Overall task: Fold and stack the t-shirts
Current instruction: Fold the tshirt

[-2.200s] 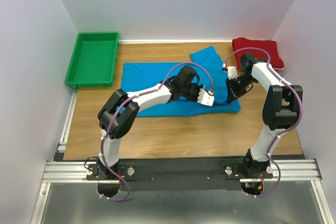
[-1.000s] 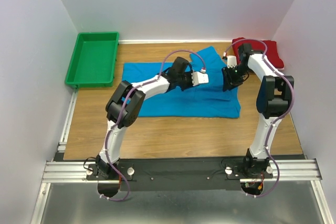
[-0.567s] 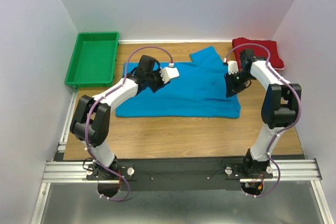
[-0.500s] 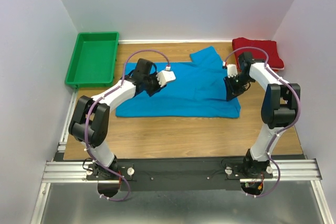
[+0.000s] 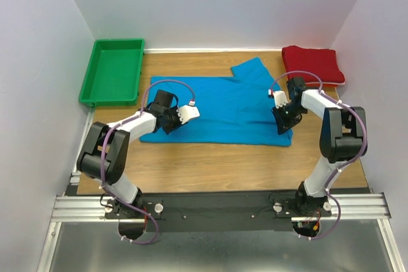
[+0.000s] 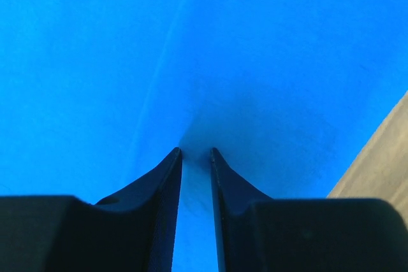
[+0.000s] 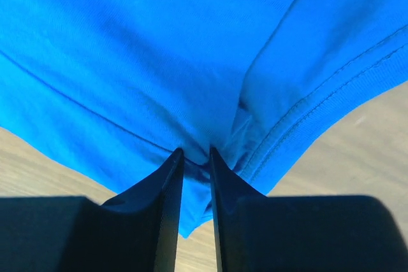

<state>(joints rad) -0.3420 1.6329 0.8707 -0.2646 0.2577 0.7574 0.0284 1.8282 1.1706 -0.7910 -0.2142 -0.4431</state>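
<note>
The bright blue t-shirt (image 5: 229, 103) lies spread flat across the middle of the wooden table, one sleeve pointing to the back. My left gripper (image 5: 167, 121) is low on its left part, jaws slightly open just above the flat blue cloth. My right gripper (image 5: 283, 121) is at the shirt's right hem, slightly open at a bunched fold of it (image 7: 193, 152). The blue cloth fills the left wrist view (image 6: 255, 42) and most of the right wrist view (image 7: 159, 49). The dark red t-shirt (image 5: 312, 64) lies folded at the back right corner.
A green plastic tray (image 5: 95, 74) stands at the back left. Bare wood (image 5: 223, 164) lies in front of the shirt. White walls close in the back and both sides. Table wood shows beside the hem (image 7: 363, 138).
My left gripper has swept from the shirt's right side to its left part, and the shirt's left end now reaches further left. My right gripper came down at the right hem.
</note>
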